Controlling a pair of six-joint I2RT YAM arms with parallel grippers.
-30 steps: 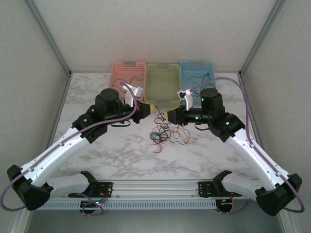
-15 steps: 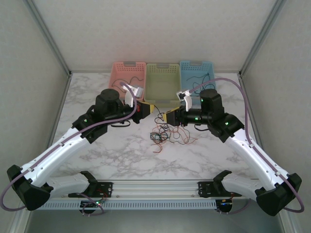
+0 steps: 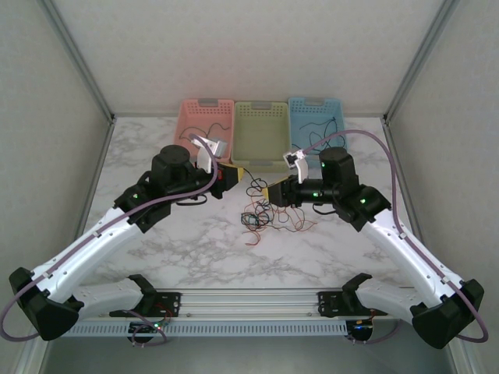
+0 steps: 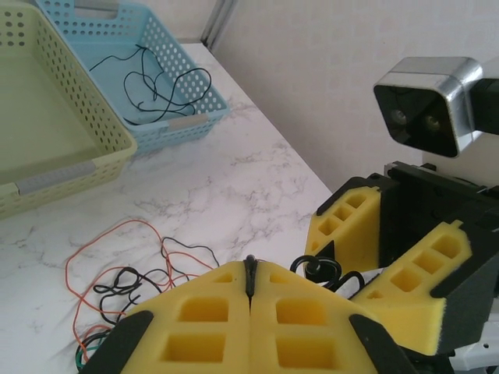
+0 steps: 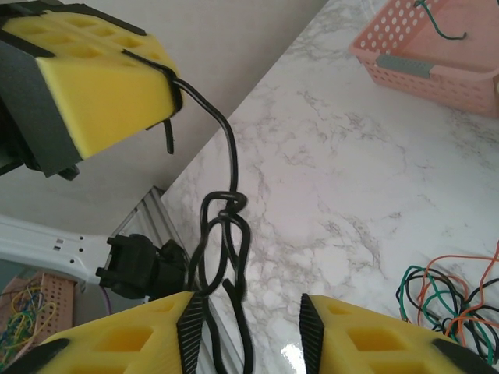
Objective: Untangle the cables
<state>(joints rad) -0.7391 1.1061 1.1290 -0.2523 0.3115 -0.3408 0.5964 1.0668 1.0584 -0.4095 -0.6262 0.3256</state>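
just in front of the pale green perforated plastic basket [image 3: 261,132], above the marble-patterned tabletop [image 3: 179,241], your two grippers face each other with one thin black cable [image 5: 228,148] strung between them. your left gripper [image 4: 249,292] has its yellow foam pads pressed together on that cable's end, which pokes out at the seam. your right gripper [image 5: 251,312] stands with its pads apart. below a small knot [image 5: 226,201] the cable's loops hang into the gap, and nothing there looks clamped.

the other cables, a loose tangle of black, red-orange and green wires [image 3: 269,216], lie on the table a little nearer you than the green basket, beneath the grippers. to the right of the green basket, the light blue basket [image 4: 152,136] holds a black wire [image 4: 152,82]. to its left, the pink basket [image 5: 437,66] holds a dark wire [image 5: 440,23].

the step in hand looks like working this one black cable out of its knot while it is held up off the pile. whether its far end runs down into the tangle, you cannot tell from these views. for the next move you likely need to close the right pads on a single strand just under the knot, then ease away from the left gripper so the loops slacken. take the wrong strand, or pull hard, and the knot may cinch tighter. once freed, the cable probably belongs in the blue basket beside the black wire already there.
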